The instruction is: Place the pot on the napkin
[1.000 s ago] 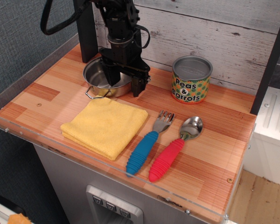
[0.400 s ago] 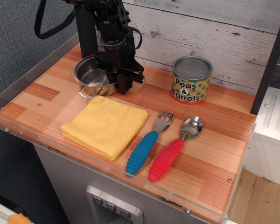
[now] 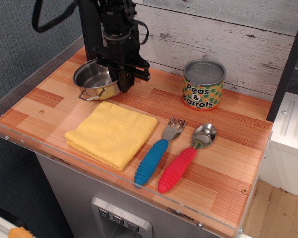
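The small shiny steel pot (image 3: 91,79) with wire loop handles is at the back left of the wooden table, just behind the napkin. My black gripper (image 3: 120,83) comes down from above and is shut on the pot's right rim. The pot looks slightly raised and tilted; I cannot tell for sure whether it touches the table. The folded yellow napkin (image 3: 111,134) lies flat at the front left, in front of the pot, with nothing on it.
A "Peas & Carrots" tin can (image 3: 203,84) stands at the back right. A blue-handled fork (image 3: 157,153) and a red-handled spoon (image 3: 184,161) lie right of the napkin. A clear rim (image 3: 20,79) edges the table; a plank wall stands behind.
The gripper closed on the pot's right rim, and gripper and pot together have moved left and slightly up. Napkin, can, fork and spoon have not moved.
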`<state>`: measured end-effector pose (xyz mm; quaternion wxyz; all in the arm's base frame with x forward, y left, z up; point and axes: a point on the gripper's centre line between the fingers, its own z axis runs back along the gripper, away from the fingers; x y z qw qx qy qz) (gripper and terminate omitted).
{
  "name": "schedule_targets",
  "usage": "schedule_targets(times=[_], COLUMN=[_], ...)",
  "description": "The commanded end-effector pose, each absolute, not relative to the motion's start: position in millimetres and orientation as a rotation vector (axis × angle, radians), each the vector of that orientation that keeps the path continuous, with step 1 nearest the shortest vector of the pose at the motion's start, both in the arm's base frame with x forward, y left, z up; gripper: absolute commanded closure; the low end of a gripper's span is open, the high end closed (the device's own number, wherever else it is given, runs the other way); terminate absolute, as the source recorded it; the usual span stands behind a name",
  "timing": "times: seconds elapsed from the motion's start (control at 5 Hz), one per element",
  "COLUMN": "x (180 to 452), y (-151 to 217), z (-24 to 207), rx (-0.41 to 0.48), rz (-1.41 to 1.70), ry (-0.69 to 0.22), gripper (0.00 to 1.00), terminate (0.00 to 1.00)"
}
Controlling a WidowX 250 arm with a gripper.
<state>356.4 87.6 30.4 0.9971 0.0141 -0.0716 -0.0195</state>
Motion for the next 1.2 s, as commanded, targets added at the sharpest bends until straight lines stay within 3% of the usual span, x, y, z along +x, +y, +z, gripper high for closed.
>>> schedule_targets(times=[0.0,0.6,1.0], x=[350.1,312.2,289.0], y=[81.5,38.8,16.0], z=[79.5,86.3,74.2], rx=[0.086,0.074,0.121], rz=[-0.036,-0.034,-0.097], ry=[-0.19,-0.22,-0.235], gripper=[1.0,1.0,1.0], terminate=[0.0,0.0,0.0])
